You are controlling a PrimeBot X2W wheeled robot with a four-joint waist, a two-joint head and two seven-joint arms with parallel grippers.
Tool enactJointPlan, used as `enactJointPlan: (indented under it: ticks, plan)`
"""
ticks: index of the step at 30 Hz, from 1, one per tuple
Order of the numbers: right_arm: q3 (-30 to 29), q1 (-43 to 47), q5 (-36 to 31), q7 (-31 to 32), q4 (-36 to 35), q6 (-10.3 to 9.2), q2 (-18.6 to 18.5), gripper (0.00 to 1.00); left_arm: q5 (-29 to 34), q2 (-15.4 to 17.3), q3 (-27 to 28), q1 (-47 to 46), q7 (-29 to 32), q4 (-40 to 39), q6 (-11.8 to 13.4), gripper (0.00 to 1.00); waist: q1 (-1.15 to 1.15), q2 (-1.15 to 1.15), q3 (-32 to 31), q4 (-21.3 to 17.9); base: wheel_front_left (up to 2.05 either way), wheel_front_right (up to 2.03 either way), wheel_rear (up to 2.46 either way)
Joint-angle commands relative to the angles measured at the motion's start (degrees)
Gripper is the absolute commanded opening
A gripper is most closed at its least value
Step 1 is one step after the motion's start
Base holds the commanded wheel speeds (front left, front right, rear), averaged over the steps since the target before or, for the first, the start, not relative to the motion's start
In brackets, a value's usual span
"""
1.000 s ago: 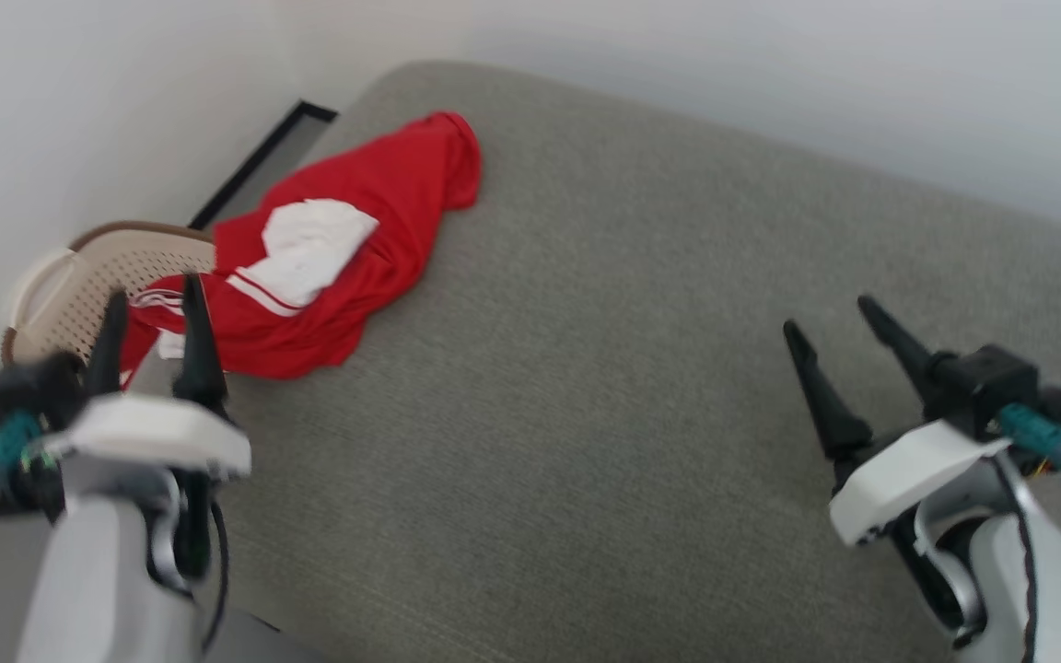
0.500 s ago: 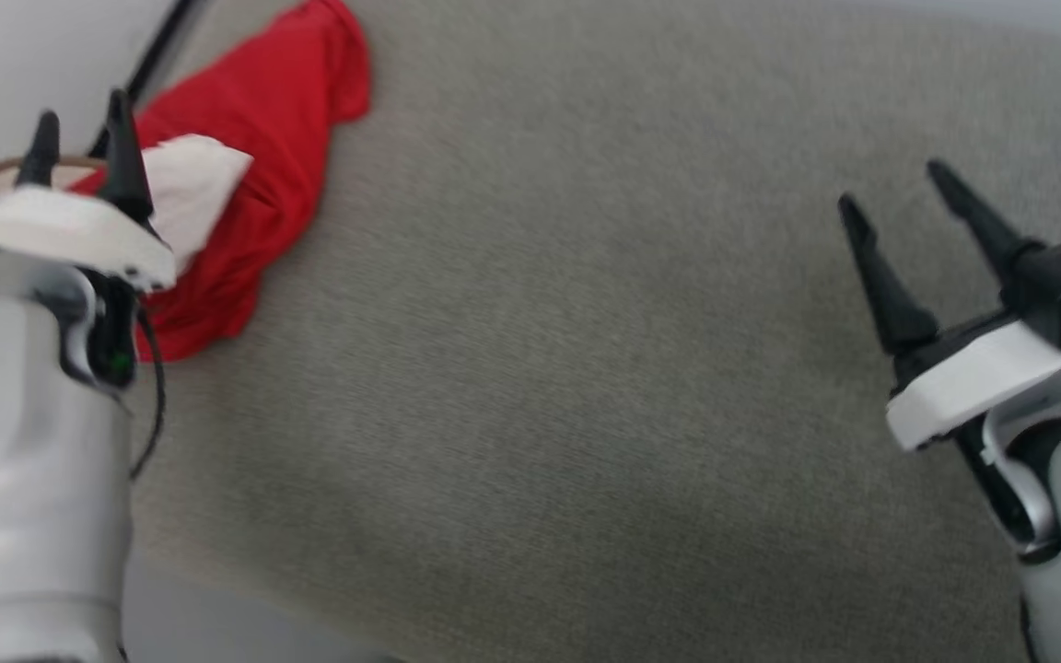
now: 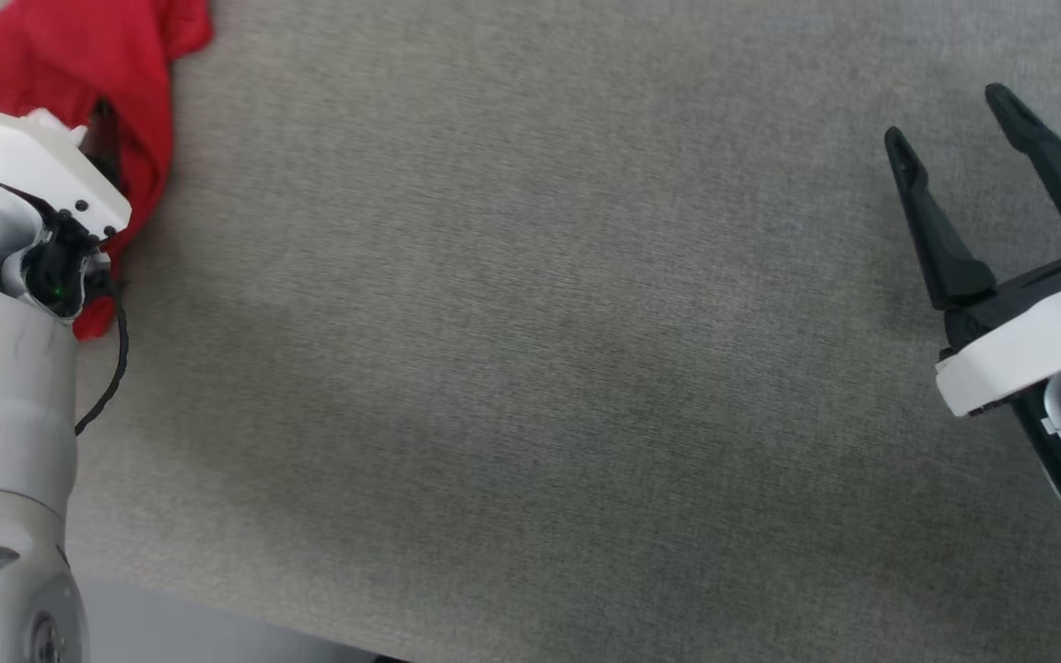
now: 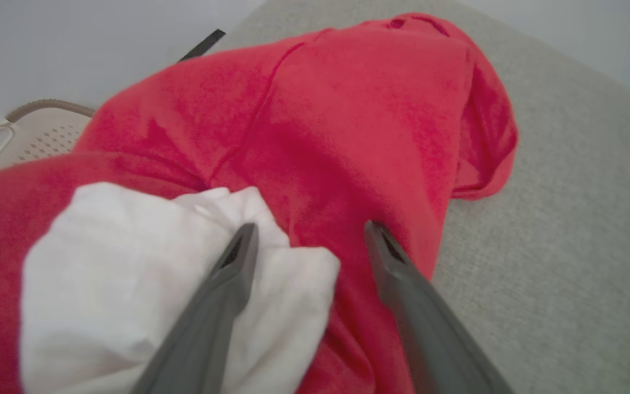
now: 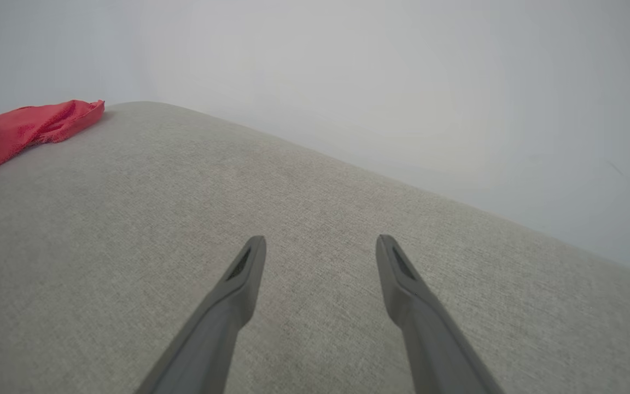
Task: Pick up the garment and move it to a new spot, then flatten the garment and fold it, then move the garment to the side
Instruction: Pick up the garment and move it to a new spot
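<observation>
Left gripper spread wide, empty, over the garment; contact unclear. Garment crumpled on the grey surface, print hidden, one end cut off at the view's edge. Right gripper likewise spread, empty, well apart from the garment.

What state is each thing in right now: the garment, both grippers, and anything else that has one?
garment: crumpled heap on the grey cushion, white sleeve bunched on top, not folded.
left gripper: open, fingers spread over the garment; contact cannot be told.
right gripper: open, empty, over bare cushion, apart from the garment.
basket: partly hidden behind the garment; contents not visible.
</observation>
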Motion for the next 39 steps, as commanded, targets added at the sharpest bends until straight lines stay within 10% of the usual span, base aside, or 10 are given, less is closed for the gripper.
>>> enactJointPlan:
  ticks: [1,15,16,17,39]
  plan:
    - [-0.1,-0.5,0.3,0.3,-0.7,0.0,-0.3,1.0,-0.6,0.3,0.3,-1.2,1.1,0.6,0.3,1.0,0.0,0.0,1.3,-1.0,0.0,0.0,0.0]
    - [-0.7,-0.1,0.5,2.5,-3.5,0.0,-0.2,1.0,-2.5,-1.7,-0.7,1.9,18.3,5.3,2.2,1.0,0.0,0.0,3.4,-2.8,0.0,0.0,0.0]
    - [-0.7,-0.1,0.6,2.4,-3.4,0.0,0.0,1.0,-2.8,-1.3,-0.3,1.5,17.0,5.2,2.3,0.2,0.0,0.0,3.2,-2.7,0.0,0.0,0.0]
    - [-0.8,-0.1,0.6,2.3,-3.2,0.0,0.0,1.0,-2.7,-0.9,-0.4,1.2,16.8,5.0,2.0,0.0,0.0,0.0,2.9,-2.7,0.0,0.0,0.0]
    - [-2.8,4.0,1.2,-4.8,4.5,0.0,6.1,1.0,3.0,8.6,-8.7,-6.9,3.5,-4.6,-1.3,0.0,0.0,0.0,-12.0,-0.6,0.0,0.0,0.0]
